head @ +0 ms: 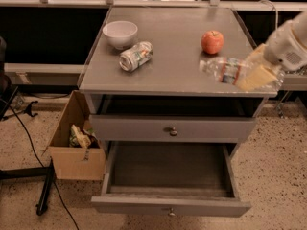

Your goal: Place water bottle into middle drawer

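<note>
Tan two-finger claw (254, 75), right of frame, clamps small clear ribbed plastic water bottle (224, 69) sideways above grey bench (172, 61) edge; end-grip could slip; open grey middle drawer (168, 206) waits lower centre.

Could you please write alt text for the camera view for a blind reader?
At the right edge of the grey cabinet top, the robot's tan gripper holds a small clear plastic water bottle sideways in its jaws. Below, the wide grey middle drawer stands open. A red apple, silver can and white bowl rest on top.
</note>
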Tool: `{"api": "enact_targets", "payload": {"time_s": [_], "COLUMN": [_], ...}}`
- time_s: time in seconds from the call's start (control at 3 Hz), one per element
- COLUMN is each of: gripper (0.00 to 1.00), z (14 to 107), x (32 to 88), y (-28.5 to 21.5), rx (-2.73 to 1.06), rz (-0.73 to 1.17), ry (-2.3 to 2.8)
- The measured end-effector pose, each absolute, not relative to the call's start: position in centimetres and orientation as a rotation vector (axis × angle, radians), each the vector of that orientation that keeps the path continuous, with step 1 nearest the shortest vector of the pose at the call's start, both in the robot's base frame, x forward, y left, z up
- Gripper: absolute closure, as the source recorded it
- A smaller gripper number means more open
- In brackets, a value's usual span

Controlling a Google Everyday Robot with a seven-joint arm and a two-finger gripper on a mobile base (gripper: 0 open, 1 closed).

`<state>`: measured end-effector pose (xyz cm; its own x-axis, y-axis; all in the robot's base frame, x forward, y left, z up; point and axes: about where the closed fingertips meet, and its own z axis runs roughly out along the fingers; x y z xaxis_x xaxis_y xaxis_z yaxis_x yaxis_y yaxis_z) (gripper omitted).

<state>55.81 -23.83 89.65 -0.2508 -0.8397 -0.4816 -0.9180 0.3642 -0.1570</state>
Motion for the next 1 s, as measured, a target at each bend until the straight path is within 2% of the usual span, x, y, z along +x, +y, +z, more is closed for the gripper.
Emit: {"api": "enact_targets", "payload": {"time_s": [1.0], "gripper": [1.00], "z": [86.7], "x": [45.9], "y": [-24.8], "rx": [-1.538], "rz": [0.387], "ry": [2.057]}}
